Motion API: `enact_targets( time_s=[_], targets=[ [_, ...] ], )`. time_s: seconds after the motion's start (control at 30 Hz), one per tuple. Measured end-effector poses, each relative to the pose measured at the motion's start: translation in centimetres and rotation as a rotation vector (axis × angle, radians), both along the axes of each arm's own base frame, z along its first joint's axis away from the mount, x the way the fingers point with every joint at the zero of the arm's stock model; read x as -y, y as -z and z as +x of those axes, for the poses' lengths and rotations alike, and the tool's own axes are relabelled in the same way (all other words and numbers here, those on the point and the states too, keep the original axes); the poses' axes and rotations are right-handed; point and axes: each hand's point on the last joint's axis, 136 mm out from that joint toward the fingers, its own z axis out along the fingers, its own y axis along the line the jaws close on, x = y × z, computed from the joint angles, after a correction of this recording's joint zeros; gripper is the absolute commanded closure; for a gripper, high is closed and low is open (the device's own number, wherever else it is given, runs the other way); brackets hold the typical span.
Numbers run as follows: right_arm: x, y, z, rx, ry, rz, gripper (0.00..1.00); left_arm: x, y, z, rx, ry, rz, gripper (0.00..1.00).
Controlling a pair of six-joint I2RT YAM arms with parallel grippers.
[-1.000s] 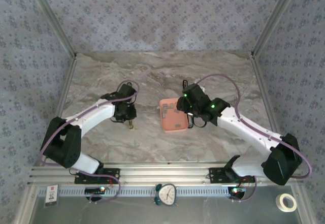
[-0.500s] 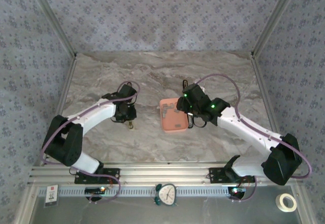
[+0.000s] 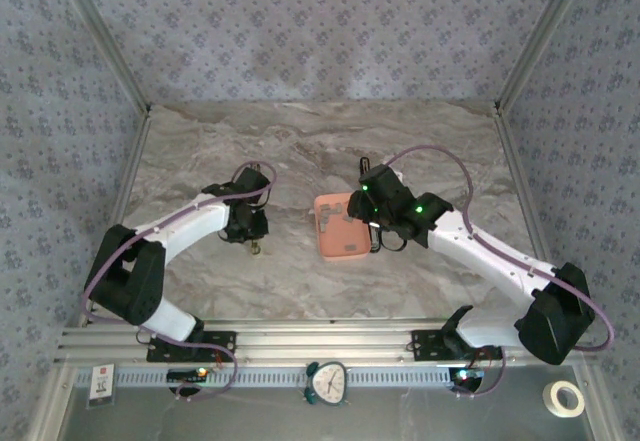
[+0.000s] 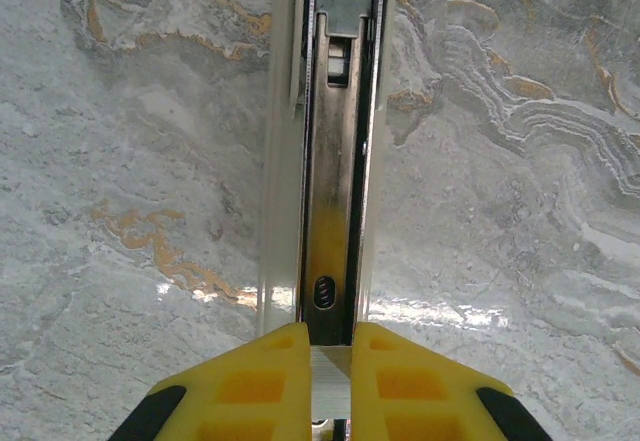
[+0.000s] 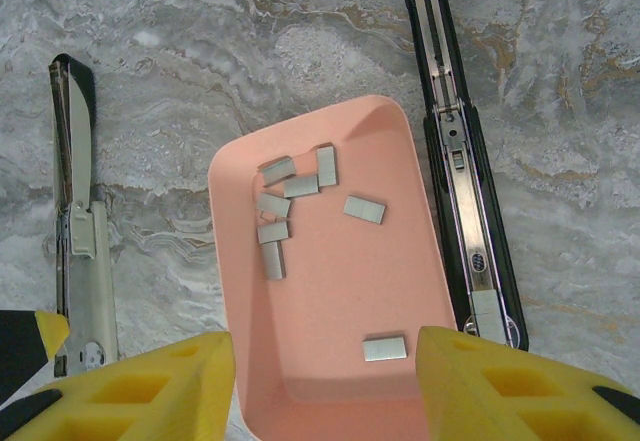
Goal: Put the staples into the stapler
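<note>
Starting on the left: the left gripper (image 4: 330,349) has its yellow fingers (image 4: 275,381) pinched shut on a staple strip at the near end of the white stapler (image 4: 335,161). That stapler is flipped open, with the bare metal channel running straight away from the wrist camera over the marble table (image 3: 300,151). From above, it sits a bit left of the middle of the table.

In the right wrist view, the same stapler lies along the left edge, apart from the salmon-pink tray (image 5: 340,291).

Most of the staples (image 5: 272,204) are in that tray: six short grey strips bunched loosely toward the far-left part, one a little off to their right, and one more alone near the near-right corner.

The right gripper (image 5: 322,346) hangs over the right side of the tray with its fingers spread wide and nothing between them.

Just beside the tray's right side is a black stapler (image 5: 460,181), also open with the metal rail showing, lying roughly parallel to the tray's long edge.
</note>
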Motion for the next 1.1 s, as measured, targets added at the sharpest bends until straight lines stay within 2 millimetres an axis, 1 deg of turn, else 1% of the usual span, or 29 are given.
enact_targets(
  time_s=[0.2,0.47,1.1],
  targets=[
    [-0.06,0.0,-0.05,0.0,-0.002,0.0,0.48,-0.29,-0.01,-0.29,-0.009,0.007,0.022,0.88],
    [-0.04,-0.02,-0.03,0.003,0.0,-0.003,0.48,-0.53,-0.66,-0.2,-0.007,0.02,0.046,0.88],
    [-0.06,-0.04,-0.05,0.006,0.0,-0.005,0.48,-0.57,-0.52,-0.56,-0.021,0.038,0.06,0.87]
  ],
)
